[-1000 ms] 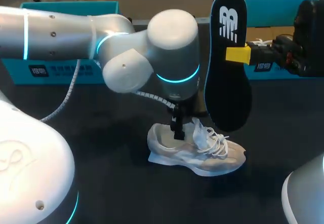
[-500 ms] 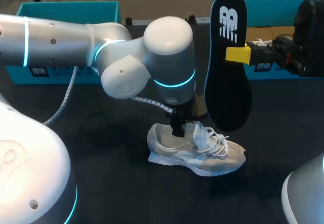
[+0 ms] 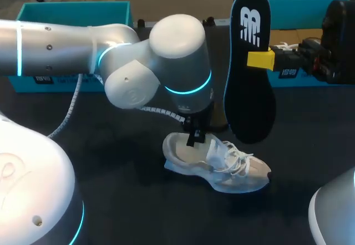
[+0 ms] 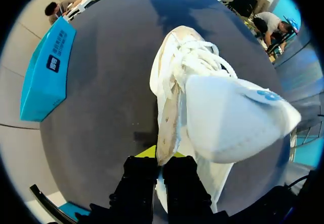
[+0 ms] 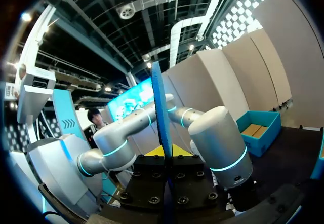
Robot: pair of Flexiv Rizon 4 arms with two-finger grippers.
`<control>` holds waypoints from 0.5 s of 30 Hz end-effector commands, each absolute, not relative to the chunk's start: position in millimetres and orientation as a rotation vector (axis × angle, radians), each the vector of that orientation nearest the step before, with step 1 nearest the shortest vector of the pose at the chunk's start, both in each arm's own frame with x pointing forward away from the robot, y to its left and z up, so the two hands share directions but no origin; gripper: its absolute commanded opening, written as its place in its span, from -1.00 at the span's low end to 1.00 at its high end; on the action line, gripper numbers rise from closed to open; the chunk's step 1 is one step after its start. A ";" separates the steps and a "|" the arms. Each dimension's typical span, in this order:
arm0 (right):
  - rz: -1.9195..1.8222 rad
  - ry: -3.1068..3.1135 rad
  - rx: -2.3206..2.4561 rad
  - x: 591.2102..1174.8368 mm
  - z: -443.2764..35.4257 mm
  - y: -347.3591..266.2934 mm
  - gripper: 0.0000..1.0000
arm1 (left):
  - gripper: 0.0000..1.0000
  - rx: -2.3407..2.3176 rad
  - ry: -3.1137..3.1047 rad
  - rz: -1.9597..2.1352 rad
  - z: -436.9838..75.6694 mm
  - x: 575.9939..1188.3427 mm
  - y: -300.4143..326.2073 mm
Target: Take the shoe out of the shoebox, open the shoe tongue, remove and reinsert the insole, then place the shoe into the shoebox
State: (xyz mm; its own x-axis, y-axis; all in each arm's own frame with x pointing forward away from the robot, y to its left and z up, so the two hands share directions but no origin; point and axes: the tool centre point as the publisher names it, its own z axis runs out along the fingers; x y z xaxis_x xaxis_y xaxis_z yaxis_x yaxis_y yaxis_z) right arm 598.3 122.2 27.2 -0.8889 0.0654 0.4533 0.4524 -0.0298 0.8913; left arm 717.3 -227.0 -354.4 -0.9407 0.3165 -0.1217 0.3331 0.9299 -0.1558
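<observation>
Dark table fills the head view, with a teal box at the back left and a second box at the back right. The shoe lies on its sole near the middle, outside both. Over the last second my left arm has swung a little to the left. The shoe has turned with it, its toe now pointing more toward the near right. I take that as the shoe being lined up for the insole, not yet as reinsertion. The insole has not moved: it hangs upright above and behind the shoe, clear of it. My right gripper clamps it at mid-length. My left gripper sits at the shoe's opening near the heel. From the left wrist, the left gripper is pinched tight on the thin side wall of the shoe, one yellow tip showing beside it. The tongue is folded forward over the laces, so the opening looks free. From the right wrist, the insole stands edge-on. The right gripper is closed on it from both sides.
</observation>
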 end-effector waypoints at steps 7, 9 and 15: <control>-1.996 -1.972 -0.548 600.2 27.2 124.2 -1.00 | -1.00 0.979 2.626 -0.422 -302.6 709.1 -199.3; -1.996 -1.972 -0.548 600.2 27.2 124.2 -1.00 | -1.00 0.917 2.520 -0.350 -300.5 707.8 -197.8; -1.996 -1.972 -0.548 600.2 27.2 124.2 -1.00 | -1.00 0.917 2.520 -0.350 -300.5 707.8 -197.8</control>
